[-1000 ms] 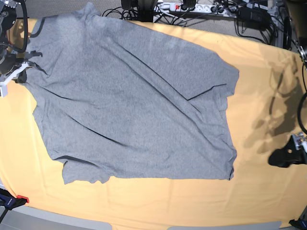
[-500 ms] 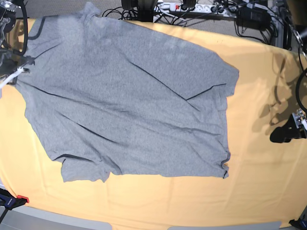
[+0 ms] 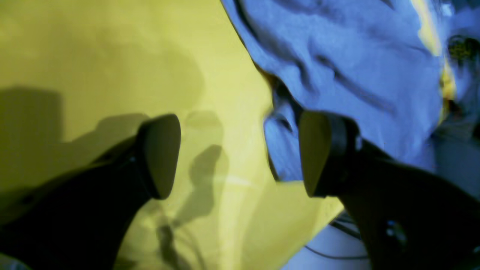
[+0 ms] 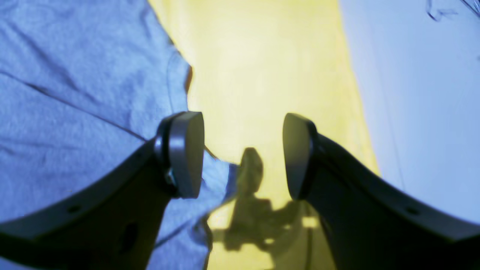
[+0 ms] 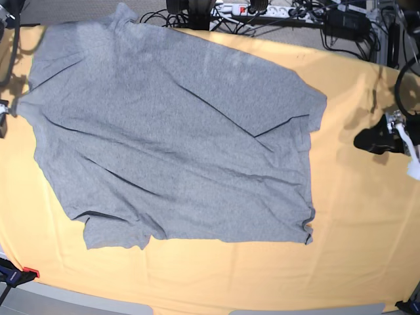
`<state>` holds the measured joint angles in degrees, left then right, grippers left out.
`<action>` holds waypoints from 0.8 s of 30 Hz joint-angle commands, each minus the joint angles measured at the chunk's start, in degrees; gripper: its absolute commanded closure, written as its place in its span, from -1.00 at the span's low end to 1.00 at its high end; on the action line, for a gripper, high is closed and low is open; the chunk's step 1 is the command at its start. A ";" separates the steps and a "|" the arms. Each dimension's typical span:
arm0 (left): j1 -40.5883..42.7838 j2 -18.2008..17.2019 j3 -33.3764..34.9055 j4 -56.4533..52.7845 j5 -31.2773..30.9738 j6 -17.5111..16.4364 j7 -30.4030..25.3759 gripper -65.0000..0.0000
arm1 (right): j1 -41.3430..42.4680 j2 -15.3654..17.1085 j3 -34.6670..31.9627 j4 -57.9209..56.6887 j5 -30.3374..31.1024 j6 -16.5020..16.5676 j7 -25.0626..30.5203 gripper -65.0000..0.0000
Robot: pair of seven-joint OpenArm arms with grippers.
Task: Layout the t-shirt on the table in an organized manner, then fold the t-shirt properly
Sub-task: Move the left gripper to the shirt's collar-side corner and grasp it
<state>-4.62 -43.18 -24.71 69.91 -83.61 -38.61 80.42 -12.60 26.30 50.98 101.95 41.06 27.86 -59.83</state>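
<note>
Heather-grey cotton t-shirt (image 5: 177, 138) flat on pale yellow-orange cloth-covered table (image 5: 354, 249); left gripper (image 3: 240, 153) & right gripper (image 4: 243, 155) both wide, holding nothing.

We see the t-shirt (image 5: 177, 138) spread flat on the table (image 5: 354, 249), filling the left and middle of the base view, its hem toward the right and one sleeve at the near left. Bare table runs along the near edge and the whole right side. The left gripper (image 5: 384, 139) hangs over that bare stretch, well right of the shirt. Behind the table's far edge, cables and a power strip (image 5: 262, 10) lie on the floor.
</note>
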 commanded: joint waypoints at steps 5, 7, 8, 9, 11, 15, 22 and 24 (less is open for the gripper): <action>8.70 -1.38 -0.39 14.32 -1.39 -1.39 -0.42 -0.52 | -4.52 1.46 6.38 0.98 6.45 2.14 -0.87 -0.08; 11.19 -1.44 -0.39 17.53 -1.39 -1.39 -0.42 -0.52 | -6.58 1.49 8.09 0.98 7.45 2.80 -0.90 -0.08; 12.07 -1.42 -0.39 18.40 -1.39 -1.39 -0.42 -0.52 | -7.50 1.46 8.83 0.98 7.91 2.93 -0.92 -0.08; 12.85 -1.40 -0.39 18.69 -1.39 -1.39 -0.42 -0.52 | -8.52 1.46 9.66 0.98 8.61 3.15 -1.14 -0.08; 14.56 -1.05 -0.39 18.64 -1.39 -1.39 -0.42 -0.52 | -10.47 1.31 11.56 0.98 10.16 3.76 -2.01 -0.08; 17.35 1.66 -0.39 18.27 -1.39 -1.39 -0.42 -0.52 | -13.62 1.31 15.45 0.96 14.03 5.46 -3.89 -0.08; 17.44 8.04 -0.37 18.08 -0.74 -1.39 -0.42 -0.52 | -14.38 1.27 17.33 0.96 17.22 6.73 -5.70 -0.08; 17.42 10.03 -0.37 18.08 2.91 -1.39 -0.90 -0.52 | -14.38 1.16 17.33 0.96 17.92 7.32 -5.86 -0.08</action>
<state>13.30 -32.12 -24.51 87.33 -80.75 -39.77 79.29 -26.81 25.98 67.72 101.95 57.87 35.03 -66.89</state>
